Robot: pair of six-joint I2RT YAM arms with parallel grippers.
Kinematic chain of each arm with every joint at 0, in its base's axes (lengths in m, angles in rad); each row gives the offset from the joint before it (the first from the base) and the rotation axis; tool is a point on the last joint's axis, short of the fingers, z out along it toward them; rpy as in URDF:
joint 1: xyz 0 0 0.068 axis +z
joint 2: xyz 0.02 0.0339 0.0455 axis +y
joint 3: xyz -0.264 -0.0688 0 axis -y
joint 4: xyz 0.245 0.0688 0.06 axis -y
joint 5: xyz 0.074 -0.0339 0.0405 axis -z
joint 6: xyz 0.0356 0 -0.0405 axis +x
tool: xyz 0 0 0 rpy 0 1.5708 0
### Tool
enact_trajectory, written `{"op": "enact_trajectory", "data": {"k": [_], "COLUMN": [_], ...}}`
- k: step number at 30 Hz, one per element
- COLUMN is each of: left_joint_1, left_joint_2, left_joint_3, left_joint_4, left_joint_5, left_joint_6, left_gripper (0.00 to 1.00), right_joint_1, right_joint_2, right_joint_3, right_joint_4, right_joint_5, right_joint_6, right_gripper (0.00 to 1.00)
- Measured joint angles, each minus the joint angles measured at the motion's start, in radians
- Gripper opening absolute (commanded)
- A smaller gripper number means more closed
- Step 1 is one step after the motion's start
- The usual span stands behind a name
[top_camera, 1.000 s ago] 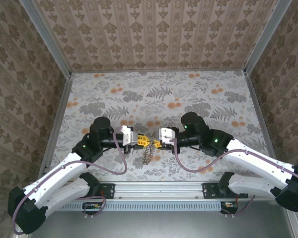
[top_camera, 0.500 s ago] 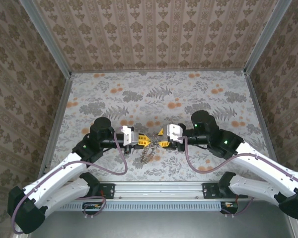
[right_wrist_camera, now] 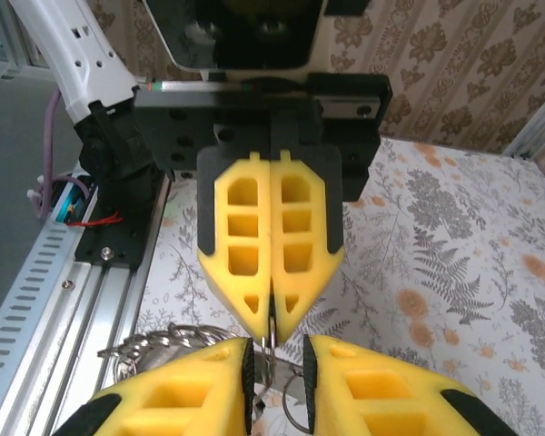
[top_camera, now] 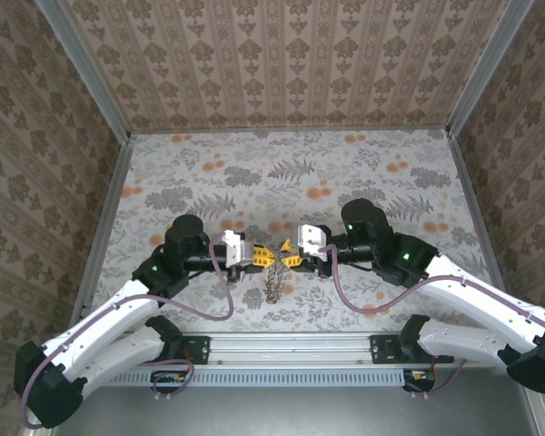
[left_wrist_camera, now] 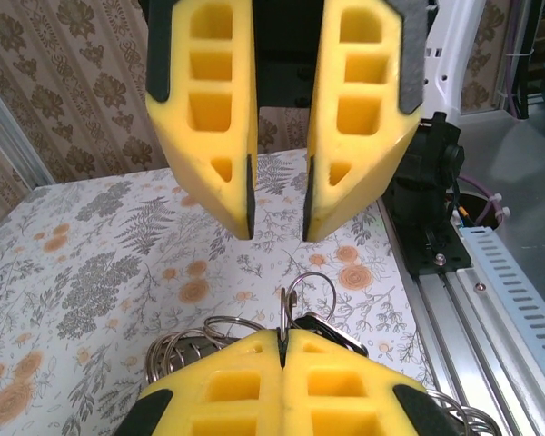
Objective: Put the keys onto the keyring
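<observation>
Well above the flowered table, the keyring [top_camera: 274, 283] hangs as a small dark metal bunch between the two grippers. My left gripper [top_camera: 262, 257] is shut on a thin ring of it, which stands edge-on [left_wrist_camera: 282, 314] just beyond its yellow fingertips [left_wrist_camera: 254, 359]. A key with a black head [left_wrist_camera: 336, 332] lies right behind that ring. My right gripper [top_camera: 287, 259] faces the left one tip to tip and is open. The pinched ring [right_wrist_camera: 268, 352] stands in the gap between its pads, close to the left pad. Other keys are too small to make out.
More looped rings [left_wrist_camera: 186, 350] trail from the bunch toward the table's near edge, where the aluminium rail [left_wrist_camera: 495, 300] and the black arm bases [right_wrist_camera: 118, 173] stand. Patterned walls [top_camera: 282, 64] enclose the table; open floral surface lies behind the grippers.
The right gripper opened and backed off to the right, then came back in with its fingers either side of the ring. The bunch swung meanwhile. The left gripper stayed put, shut.
</observation>
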Motion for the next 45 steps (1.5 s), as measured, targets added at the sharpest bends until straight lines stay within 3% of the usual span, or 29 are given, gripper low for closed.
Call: {"op": "enact_trajectory", "data": {"k": [25,31,45], "left_joint_1": [-0.011,-0.011,-0.017], "left_joint_2": [0.000,-0.001,-0.015], "left_joint_3": [0.000,0.000,0.000], "left_joint_4": [0.006,0.006,0.019], "left_joint_5": [-0.023,-0.023,-0.024], "left_joint_6": [0.000,0.000,0.000], "left_gripper": [0.00,0.00,0.00], "right_joint_1": [0.009,0.009,0.007], "right_joint_2": [0.020,0.020,0.047], "right_joint_3": [-0.037,-0.043,-0.054], "right_joint_4": [0.028,0.029,0.040], "right_joint_5": [0.021,0.022,0.016], "right_joint_6": [0.010,0.003,0.003], "right_gripper": [0.25,0.16,0.17]}}
